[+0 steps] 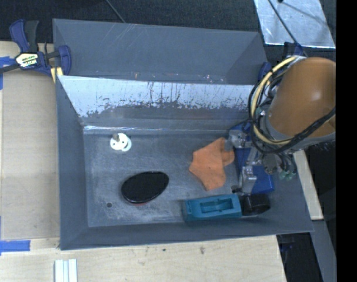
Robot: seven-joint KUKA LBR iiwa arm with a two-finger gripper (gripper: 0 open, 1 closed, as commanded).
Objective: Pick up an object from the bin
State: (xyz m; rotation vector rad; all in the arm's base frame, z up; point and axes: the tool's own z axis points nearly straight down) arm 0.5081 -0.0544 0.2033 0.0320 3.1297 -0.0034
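Observation:
My gripper (246, 172) hangs low at the right side of the bin. It is just right of a crumpled orange cloth (210, 164) and right above the black end of a blue box-shaped tool (212, 208). The tool lies along the front wall. Nothing shows in the gripper's grasp.
A black oval disc (144, 187) lies at the front left of the floor. A small white round thing (120, 142) sits near the back left corner. The arm with its orange dome and cables reaches in over the right rim.

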